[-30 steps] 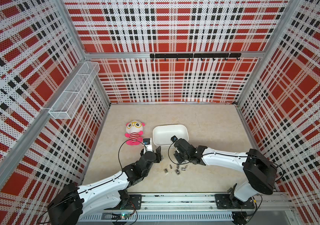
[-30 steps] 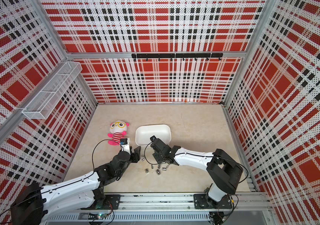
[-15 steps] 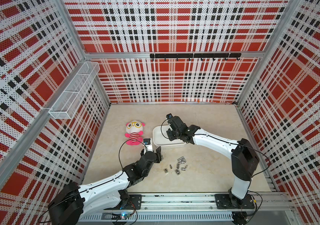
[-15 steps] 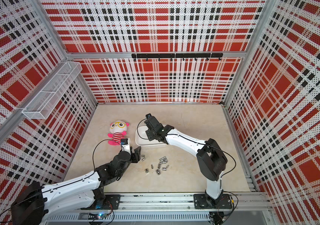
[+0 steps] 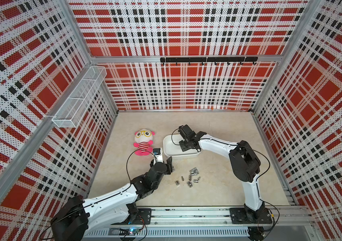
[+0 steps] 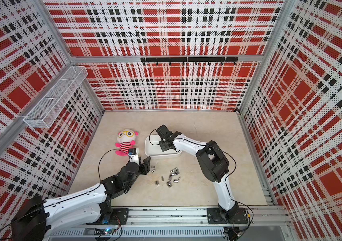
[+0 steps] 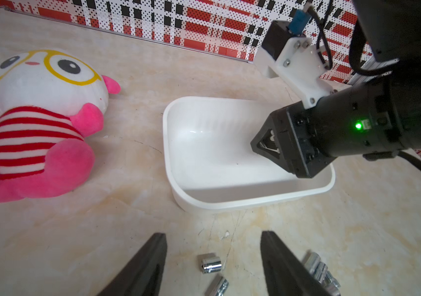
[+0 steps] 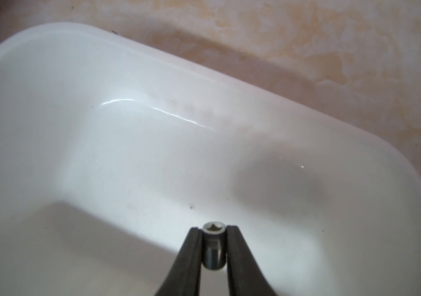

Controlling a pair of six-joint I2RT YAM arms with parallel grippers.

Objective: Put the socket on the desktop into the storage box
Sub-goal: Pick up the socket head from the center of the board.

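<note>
Sockets [image 5: 194, 171] lie scattered on the marble-patterned worktop [image 5: 218, 129] in both top views, a small chrome cluster on the near side of the white storage box [image 5: 179, 156]. A plush doll [image 5: 143, 141] rests beside the box, on the left arm's side. The right end effector [image 5: 184, 147] hangs over the box's interior, and the left end effector [image 5: 171, 165] sits low near the cluster. From the left wrist, the left end effector's fingers [image 7: 153, 258] stand well apart, with a loose socket [image 7: 212, 264] lying on the worktop between them and the box just beyond. From the right wrist, the right end effector is clamped on a small held socket [image 8: 213, 246], one finger pressing each side. It hangs over the box's bare white floor, its open end facing the camera.
</note>
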